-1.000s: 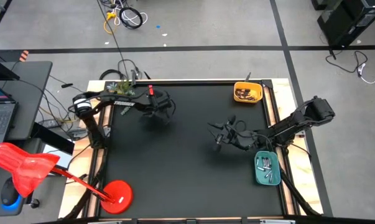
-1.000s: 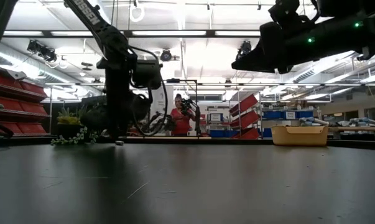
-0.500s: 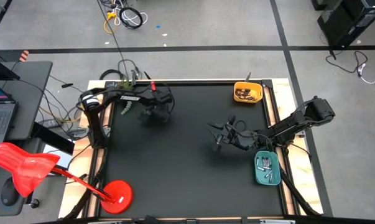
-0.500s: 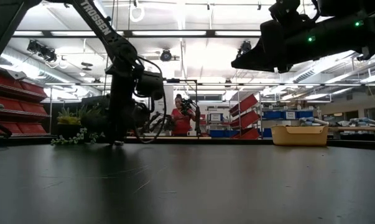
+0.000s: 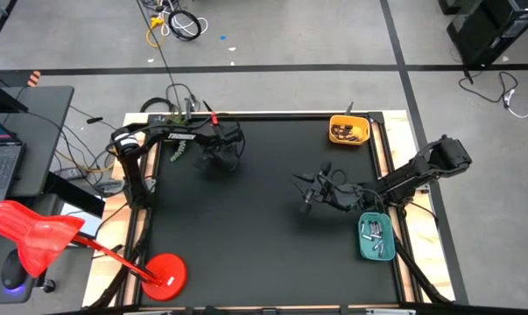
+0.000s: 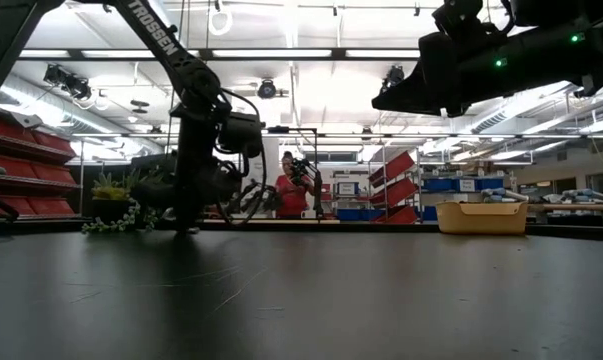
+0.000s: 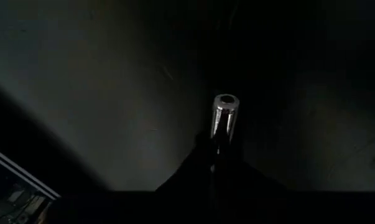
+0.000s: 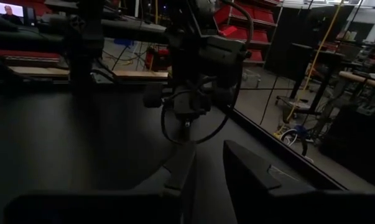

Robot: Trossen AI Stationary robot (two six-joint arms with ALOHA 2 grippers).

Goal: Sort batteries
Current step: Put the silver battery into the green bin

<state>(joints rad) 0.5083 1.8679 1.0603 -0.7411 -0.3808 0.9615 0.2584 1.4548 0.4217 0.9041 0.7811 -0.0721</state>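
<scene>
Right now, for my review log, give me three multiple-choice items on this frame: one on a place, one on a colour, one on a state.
1. Where does the yellow tray sit on the table?
A. far right corner
B. near left corner
C. centre

2. What colour is the tray by the right arm's base?
A. red
B. teal
C. white

3. What is the left gripper doing?
A. hanging open with nothing in it
B. shut on a battery
C. out of view

Answers:
1 A: the yellow tray lies at the far right corner in the high view.
2 B: the teal tray holds batteries.
3 B: the left wrist view shows the left gripper pinching a silvery battery.
</scene>
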